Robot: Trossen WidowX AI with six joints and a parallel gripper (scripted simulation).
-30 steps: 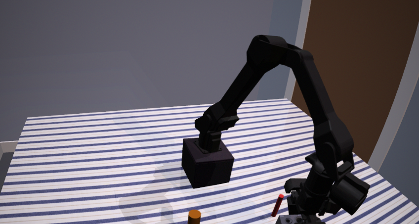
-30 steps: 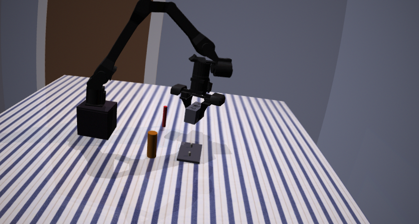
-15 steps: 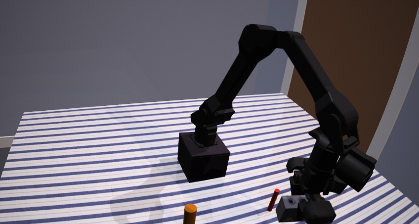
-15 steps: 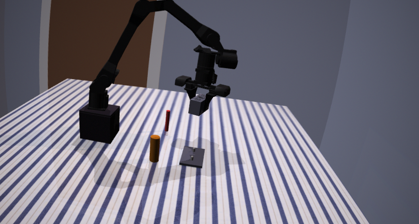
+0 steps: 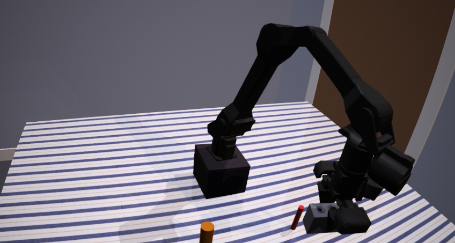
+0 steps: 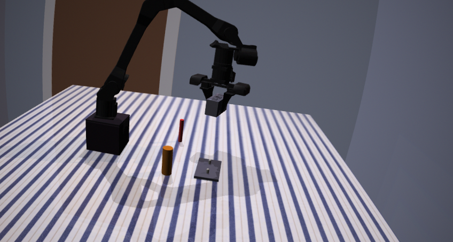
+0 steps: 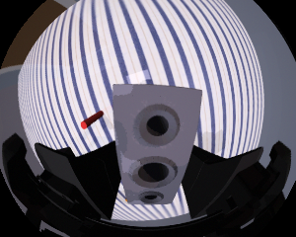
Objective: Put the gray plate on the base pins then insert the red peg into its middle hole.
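- The gray plate [image 6: 215,106] hangs in the air, pinched between the two fingers of the pincer [image 6: 218,96], well above the bench [image 6: 286,163].
- In the wrist view the plate [image 7: 156,148] shows three round holes in a row down its face, with a dark finger pressed against each long side.
- In the exterior view the plate is roughly level, its underside facing down toward the striped cloth.
- The pincer is clamped on the plate's sides; it points downward, with the wrist straight above it.
- The red peg [image 6: 181,130] stands upright on the bench, below the pincer and off to the side nearer the arm's mount; it is apart from both plate and pincer.
- In the top view the peg [image 5: 297,217] shows just beside the held plate [image 5: 316,220], but the exterior view shows it sits far lower.
- The base [image 6: 208,169], a flat dark square with two small pale pins sticking up, lies on the bench well below the pincer and nearer the exterior camera.
- An orange cylinder [image 6: 167,160] stands upright near the base, on the side toward the arm's mount, touching neither base nor peg.
- The arm's black mounting block [image 6: 107,133] sits on the bench farther out on that same side, well apart from the pincer.
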